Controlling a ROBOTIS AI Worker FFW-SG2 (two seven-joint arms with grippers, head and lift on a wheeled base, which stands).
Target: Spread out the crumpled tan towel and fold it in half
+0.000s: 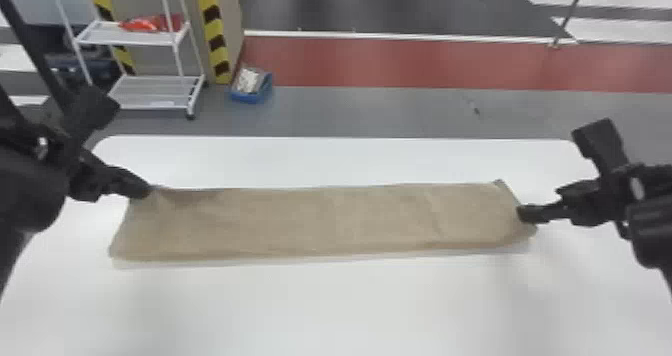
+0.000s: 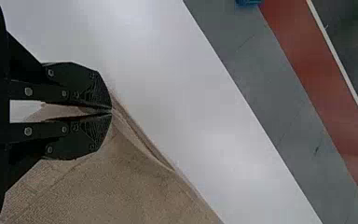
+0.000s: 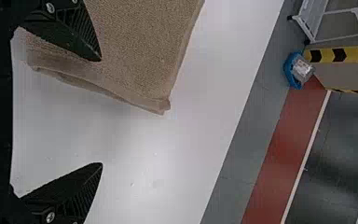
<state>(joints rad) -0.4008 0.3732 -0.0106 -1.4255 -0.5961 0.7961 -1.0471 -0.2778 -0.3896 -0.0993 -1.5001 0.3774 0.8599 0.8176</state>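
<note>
- White tabletop (image 1: 325, 310) carries the towel (image 1: 320, 220), spread as a long strip from left to right.
- Right hand (image 1: 525, 214) released at the towel's right end, one finger over the towel, the other over the tabletop.
- Left hand (image 1: 146, 192) grasping the towel's far left corner.
- Beyond, on the floor (image 1: 375, 112), a blue bin (image 1: 251, 97) near a white cart (image 1: 150, 84).

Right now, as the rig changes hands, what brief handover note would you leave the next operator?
Left end effector: shut on the tan towel's far left corner.
Right end effector: open at the towel's right end.
Towel: a long strip across the white table, layered edges showing.
Done: spread out and, it seems, folded.
To do: probably release the left corner, perhaps straighten the edges.
</note>
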